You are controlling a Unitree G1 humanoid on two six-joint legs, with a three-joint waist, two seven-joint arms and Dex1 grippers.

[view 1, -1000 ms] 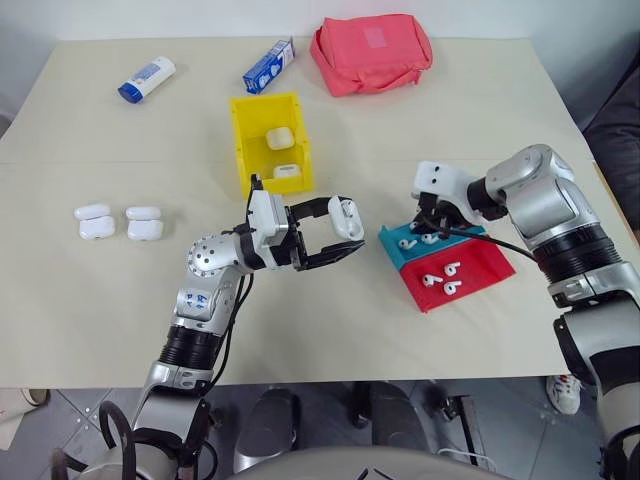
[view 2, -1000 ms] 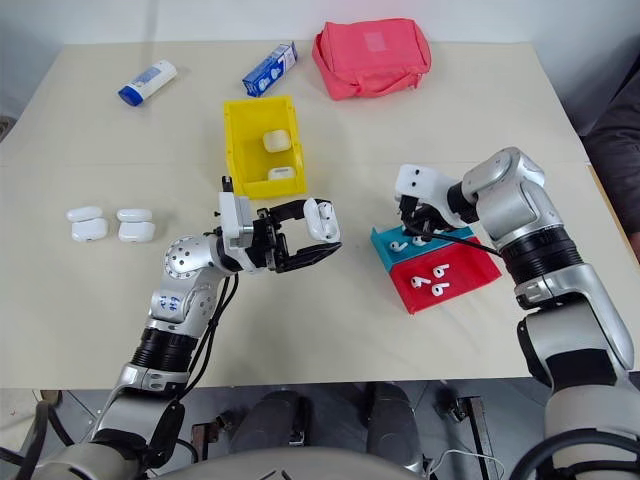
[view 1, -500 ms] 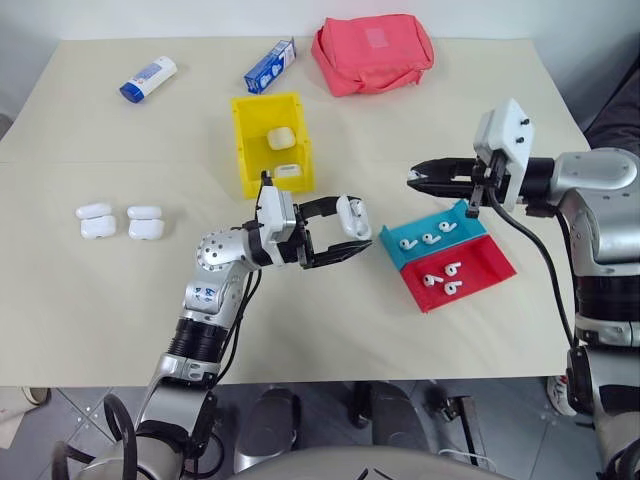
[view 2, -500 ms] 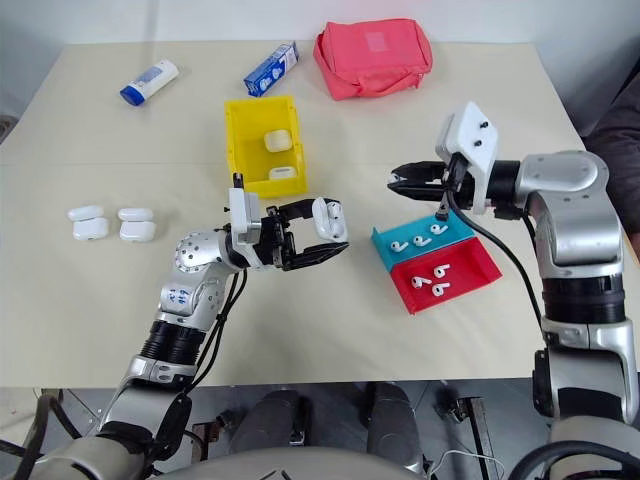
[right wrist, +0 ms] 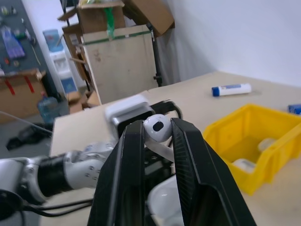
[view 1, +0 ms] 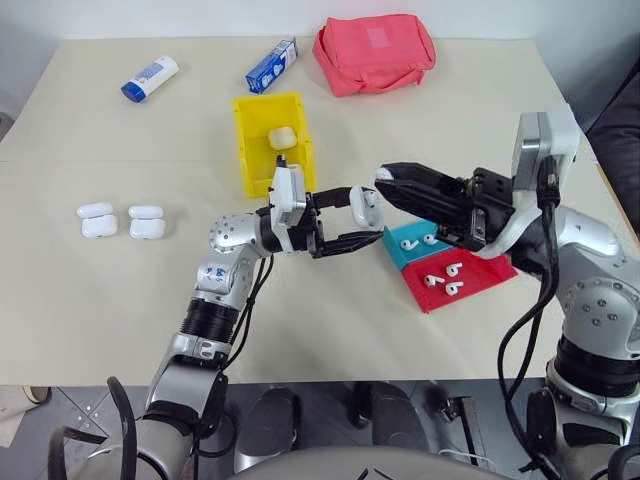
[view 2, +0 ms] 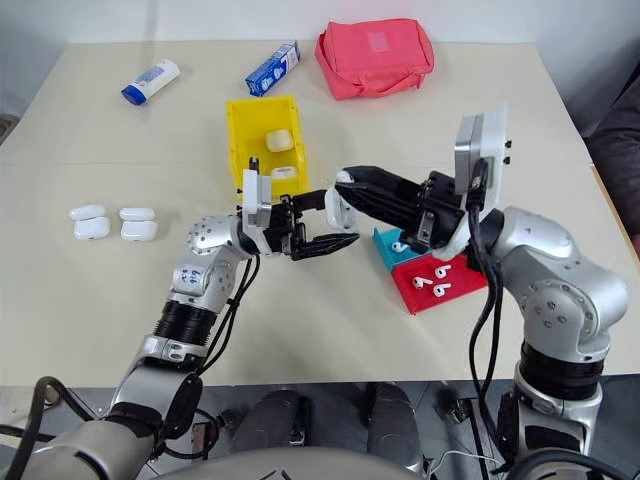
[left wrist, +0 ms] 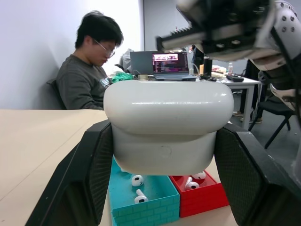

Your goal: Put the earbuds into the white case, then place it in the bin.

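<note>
left gripper point(view 1: 358, 222) clenched on white case point(view 1: 362, 207), mid-table, 5 o'clock of bin point(view 1: 245, 140) | right gripper point(right wrist: 156, 136) pinching earbud point(right wrist: 157, 128), tips above case | other earbuds point(view 1: 443, 282) in trays point(view 1: 490, 267), 3 o'clock

5 white cases point(view 1: 363, 206), 7 earbuds point(view 1: 443, 282), 2 trays point(view 1: 470, 275), 1 bin point(view 1: 250, 140)

I work in a lab-office: person point(left wrist: 87, 70) at a laptop point(left wrist: 169, 65), cardboard boxes point(right wrist: 120, 14) stacked.
</note>
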